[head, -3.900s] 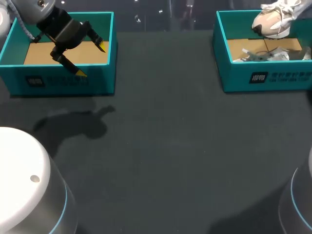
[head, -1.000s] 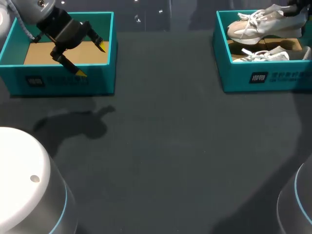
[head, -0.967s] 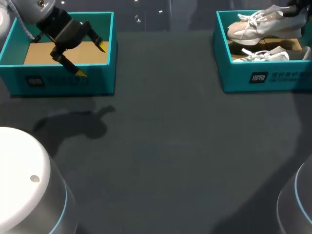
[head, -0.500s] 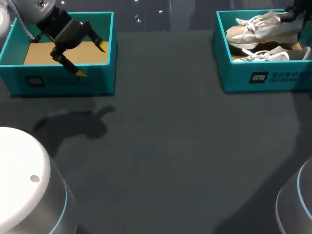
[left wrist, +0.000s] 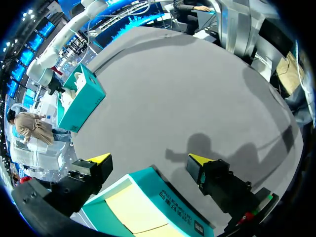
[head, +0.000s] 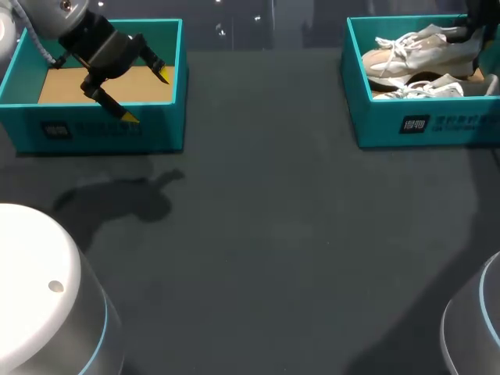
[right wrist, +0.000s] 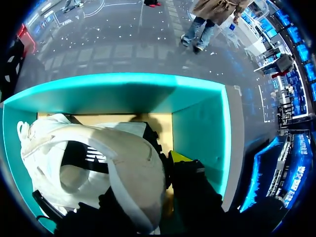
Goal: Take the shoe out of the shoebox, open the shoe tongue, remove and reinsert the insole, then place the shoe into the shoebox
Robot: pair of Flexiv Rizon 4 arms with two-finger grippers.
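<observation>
Left claw: our left claw [head: 145,96] hangs wide open, its yellow fingertips [left wrist: 98,159] far apart with nothing between them.
Left box: a teal box [head: 101,129] with a bare cardboard floor sits right under this claw. One fingertip is over the floor and the other is over the front wall.
Right claw: our right claw [head: 471,30] grips the sneaker [head: 414,55] by its heel. One yellow fingertip [right wrist: 180,157] lies against the outside of the heel, and the other finger is hidden behind the shoe.
Sneaker: pale beige and white with loose laces. It stretches away from the right claw, toe pointing off to the side, tilted inside the shoebox walls.
Shoebox: the teal shoebox [head: 422,117] lies below and around the right claw, its cardboard floor showing ahead of the fingers.
Second sneaker: another pale sneaker [head: 437,86] lies in the shoebox under the gripped one, nearer the front wall. We cannot tell whether the two touch.
Table: a dark table [head: 273,234] carries both boxes, which stand well apart.
</observation>
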